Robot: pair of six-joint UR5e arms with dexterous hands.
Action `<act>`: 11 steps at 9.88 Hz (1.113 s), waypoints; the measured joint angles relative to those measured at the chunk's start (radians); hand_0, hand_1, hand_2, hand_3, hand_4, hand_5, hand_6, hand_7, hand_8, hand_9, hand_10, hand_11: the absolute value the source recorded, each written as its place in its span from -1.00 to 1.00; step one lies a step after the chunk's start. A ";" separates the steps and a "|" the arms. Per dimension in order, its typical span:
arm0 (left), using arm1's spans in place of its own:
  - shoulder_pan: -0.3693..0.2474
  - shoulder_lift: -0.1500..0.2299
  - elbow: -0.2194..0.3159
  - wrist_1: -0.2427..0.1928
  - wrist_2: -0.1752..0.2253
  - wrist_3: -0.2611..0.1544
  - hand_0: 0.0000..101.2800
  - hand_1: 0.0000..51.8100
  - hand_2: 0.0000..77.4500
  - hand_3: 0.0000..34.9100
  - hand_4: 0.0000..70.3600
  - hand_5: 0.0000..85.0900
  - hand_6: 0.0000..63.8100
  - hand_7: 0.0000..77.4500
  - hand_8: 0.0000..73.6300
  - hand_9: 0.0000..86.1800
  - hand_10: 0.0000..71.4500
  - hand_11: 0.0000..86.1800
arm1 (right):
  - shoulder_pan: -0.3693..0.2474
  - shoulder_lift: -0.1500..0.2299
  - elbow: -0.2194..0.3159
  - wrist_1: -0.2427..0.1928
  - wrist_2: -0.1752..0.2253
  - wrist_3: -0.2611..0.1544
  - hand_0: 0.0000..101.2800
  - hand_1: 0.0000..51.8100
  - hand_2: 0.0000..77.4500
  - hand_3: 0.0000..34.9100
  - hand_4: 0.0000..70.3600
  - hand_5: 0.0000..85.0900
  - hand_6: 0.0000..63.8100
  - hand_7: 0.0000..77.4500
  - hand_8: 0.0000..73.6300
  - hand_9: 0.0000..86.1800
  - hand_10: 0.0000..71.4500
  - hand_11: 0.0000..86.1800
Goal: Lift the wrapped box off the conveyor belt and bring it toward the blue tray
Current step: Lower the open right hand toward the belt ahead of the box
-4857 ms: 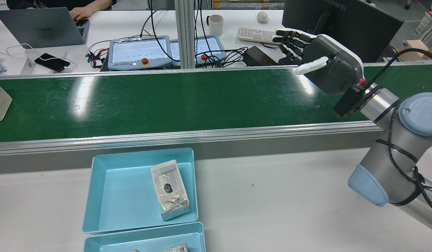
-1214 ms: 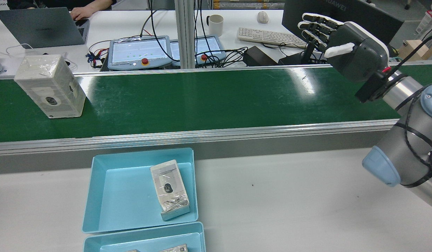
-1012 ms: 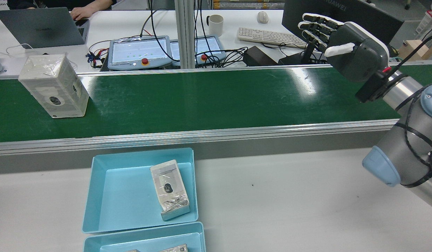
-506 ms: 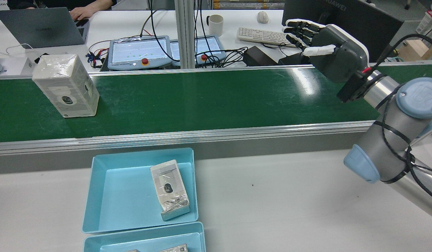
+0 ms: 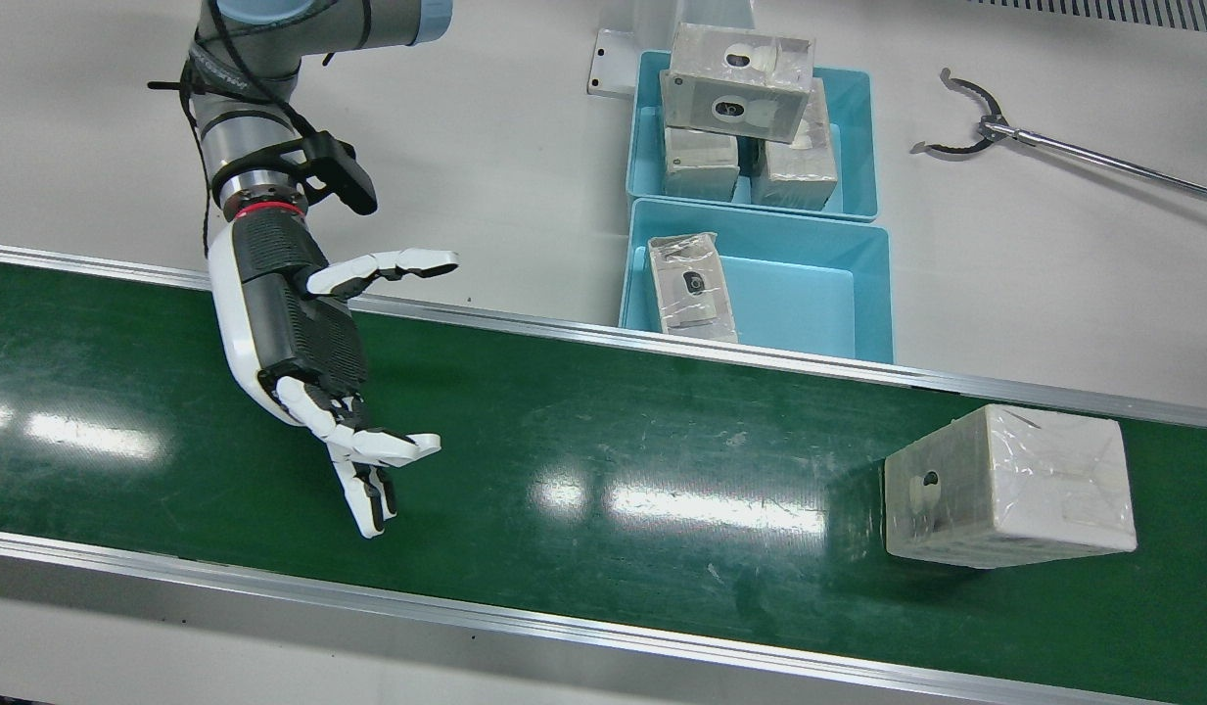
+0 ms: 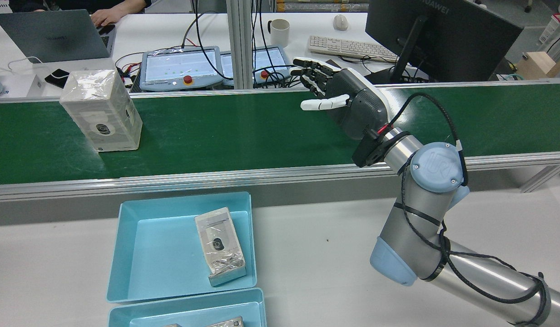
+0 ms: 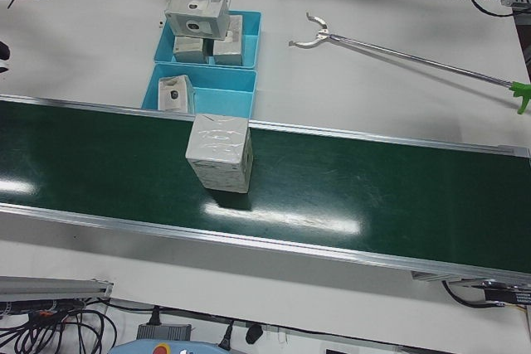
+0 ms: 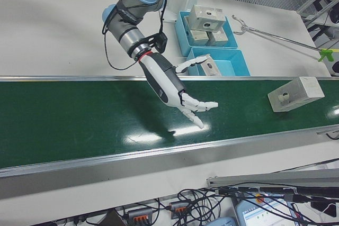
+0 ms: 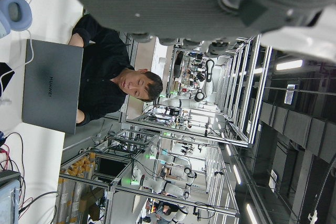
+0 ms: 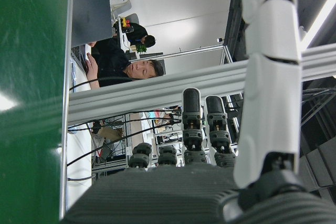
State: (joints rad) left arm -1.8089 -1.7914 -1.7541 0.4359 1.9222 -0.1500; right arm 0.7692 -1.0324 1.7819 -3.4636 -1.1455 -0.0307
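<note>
**A:** So where's the wrapped box (image 6: 101,111) right now? I see it upright on the green conveyor belt (image 6: 243,127), toward the robot's left end, well apart from the right hand (image 6: 341,102).

**B:** Yep, nothing touching it. Right hand hangs over the belt's middle, fingers (image 5: 368,455) spread wide, holding nothing. Front view shows it best, hand (image 5: 314,362) on one side and box (image 5: 1004,487) way off on the other.

**A:** Left hand?

**B:** Only its own camera shows a dark slab of it (image 9: 210,3), so can't tell how open it is.

**A:** Any readable text?

**B:** "HUAWEI" on the laptop lid (image 6: 52,36) on the far desk (image 6: 139,32); the monitor (image 6: 443,32) seems to carry the same word, cut off. Arm joint cap (image 6: 436,167) has a "UR" logo.

**A:** And the blue tray (image 6: 139,254)?

**B:** Sits beside the belt with one wrapped box (image 6: 219,246) lying in it. A second tray (image 5: 853,137) behind it holds several more.
</note>
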 joint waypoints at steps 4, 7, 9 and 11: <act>0.000 0.000 0.000 0.000 0.000 0.000 -1.00 -1.00 -0.99 -1.00 -1.00 -0.97 -1.00 -0.99 -0.99 -0.99 -0.98 -1.00 | -0.014 0.048 0.010 -0.097 0.047 -0.068 0.06 -0.14 -0.49 -0.93 -0.30 -0.46 -0.57 -0.18 -0.96 -0.81 -1.00 -0.94; 0.000 0.000 0.000 0.000 0.000 0.000 -1.00 -1.00 -0.97 -1.00 -1.00 -0.97 -1.00 -0.99 -0.99 -1.00 -0.98 -0.99 | 0.116 0.036 0.016 -0.173 -0.070 -0.126 0.11 -0.07 -0.48 -0.93 -0.44 -0.45 -0.66 -0.39 -0.97 -0.92 -1.00 -0.97; 0.000 0.000 0.000 0.000 0.000 0.000 -1.00 -1.00 -0.97 -1.00 -1.00 -0.99 -1.00 -0.99 -0.99 -1.00 -0.98 -1.00 | 0.165 0.015 0.013 -0.161 -0.110 -0.128 0.05 -0.22 -0.51 -0.94 -0.41 -0.45 -0.66 -0.39 -0.97 -0.91 -1.00 -0.96; 0.000 0.000 0.000 0.000 0.000 0.000 -1.00 -1.00 -0.97 -1.00 -1.00 -0.99 -1.00 -0.99 -0.99 -0.99 -1.00 -1.00 | 0.170 0.001 0.008 -0.106 -0.118 -0.116 0.02 -0.33 -0.56 -0.93 -0.43 -0.47 -0.66 -0.39 -0.97 -0.91 -0.94 -0.92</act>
State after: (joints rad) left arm -1.8089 -1.7914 -1.7541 0.4359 1.9223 -0.1500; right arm 0.9394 -1.0310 1.7900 -3.5699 -1.2638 -0.1469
